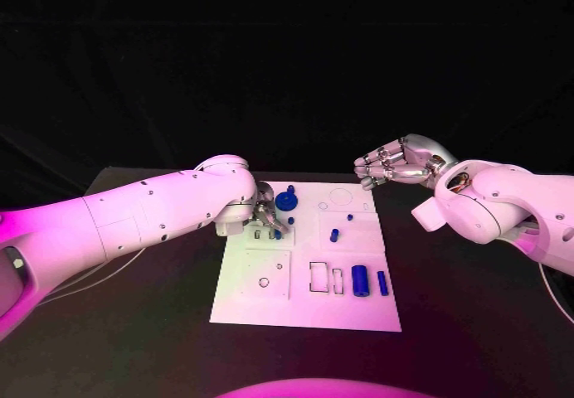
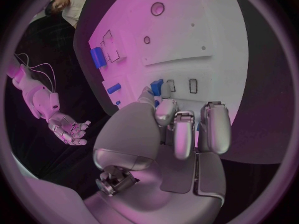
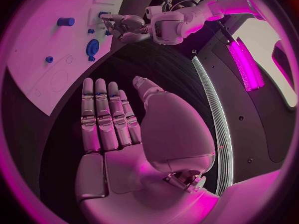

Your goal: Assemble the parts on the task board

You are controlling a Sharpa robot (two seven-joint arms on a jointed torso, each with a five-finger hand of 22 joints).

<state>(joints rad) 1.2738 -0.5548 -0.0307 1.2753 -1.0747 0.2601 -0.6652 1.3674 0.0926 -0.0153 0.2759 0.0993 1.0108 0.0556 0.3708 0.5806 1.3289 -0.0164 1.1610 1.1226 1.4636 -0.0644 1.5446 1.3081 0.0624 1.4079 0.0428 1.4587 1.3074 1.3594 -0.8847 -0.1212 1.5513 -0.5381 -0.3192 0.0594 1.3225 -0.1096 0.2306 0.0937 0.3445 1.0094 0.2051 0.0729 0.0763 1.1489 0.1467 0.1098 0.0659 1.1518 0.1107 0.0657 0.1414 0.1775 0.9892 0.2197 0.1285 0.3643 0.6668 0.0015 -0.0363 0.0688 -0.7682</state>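
L arm: reaches in low, left hand point(image 1: 265, 217) fingers curled downward, pinching a small blue part point(image 2: 157, 87). R arm: raised, right hand point(image 1: 398, 162) empty, fingers straight & side by side.

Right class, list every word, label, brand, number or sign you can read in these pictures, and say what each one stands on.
None: no readable text anywhere.
The task board carries only outlines and recesses, no letters or numbers.
The left hand and right hand bear no legible markings.
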